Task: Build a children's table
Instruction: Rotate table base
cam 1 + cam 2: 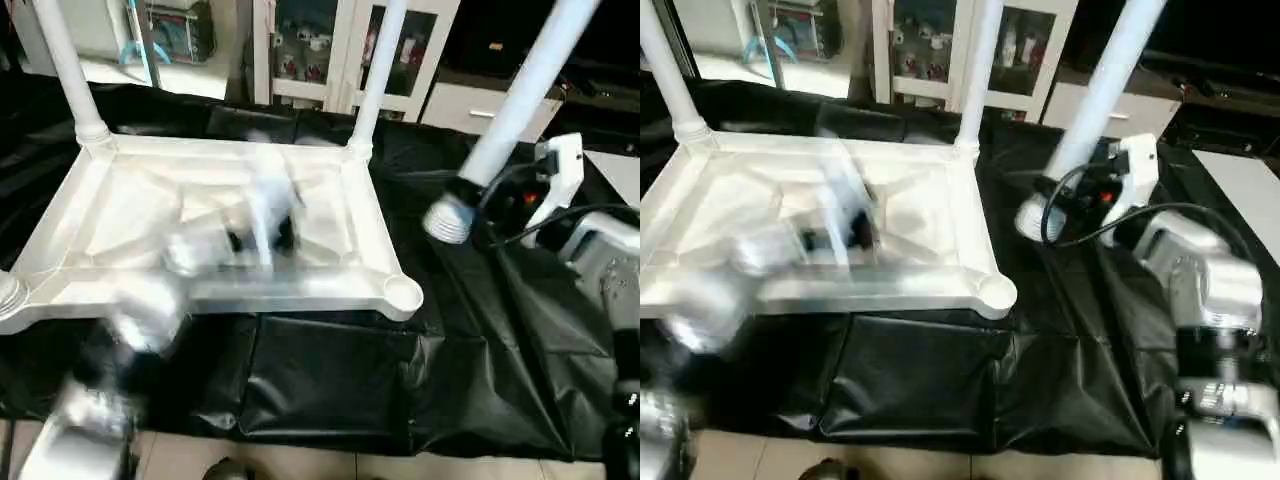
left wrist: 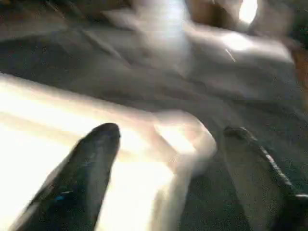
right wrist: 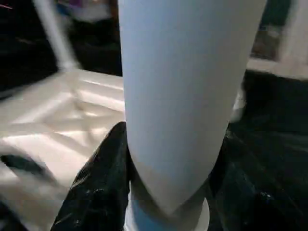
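The white tabletop lies underside up on a black sheet. Two white legs stand in its far corner sockets, one on the left and one on the right. The near right socket holds nothing. My right gripper is shut on a third leg, which it holds tilted to the right of the tabletop, its ribbed end low over the sheet. My left gripper, blurred by motion, hangs open over the tabletop's ribs, near a corner in its wrist view.
The black sheet covers the work surface and ends at pale floor tiles in front. Glass-door cabinets and a white drawer unit stand behind. A black cable loops over my right wrist.
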